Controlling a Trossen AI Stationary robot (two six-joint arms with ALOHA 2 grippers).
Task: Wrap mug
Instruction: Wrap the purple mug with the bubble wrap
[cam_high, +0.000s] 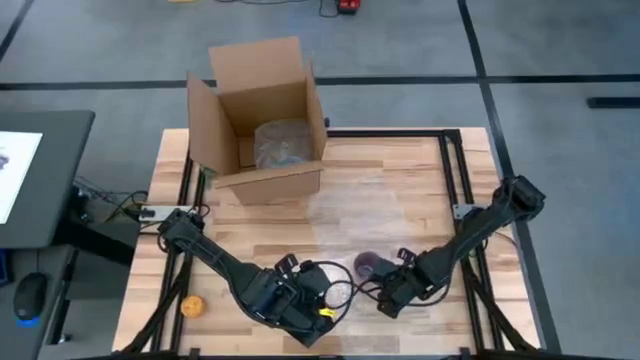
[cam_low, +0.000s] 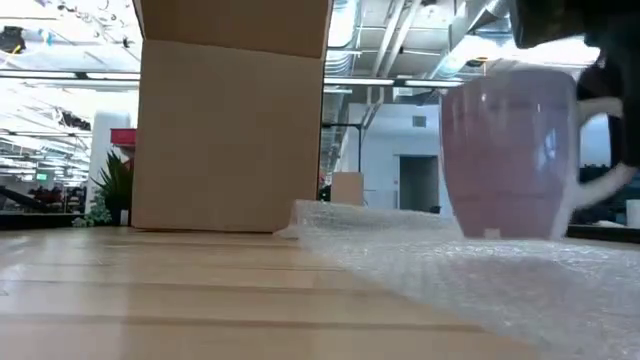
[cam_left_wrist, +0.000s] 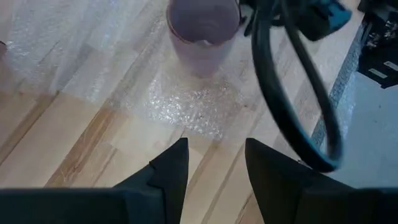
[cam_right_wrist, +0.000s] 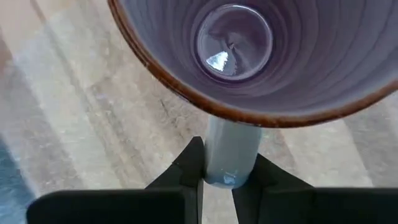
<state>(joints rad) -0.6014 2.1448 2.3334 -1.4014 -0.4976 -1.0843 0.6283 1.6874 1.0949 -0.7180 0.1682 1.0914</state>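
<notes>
I have the right gripper (cam_right_wrist: 217, 177) clamped on the handle of the upright mug (cam_high: 367, 265), lower centre on the bubble wrap (cam_high: 370, 215), while the left gripper (cam_left_wrist: 214, 165), narrowly parted, sits just left.

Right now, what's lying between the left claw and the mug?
Only bubble wrap spread on the bare table. The left wrist view shows nothing else between the open left claw and the mug.
</notes>
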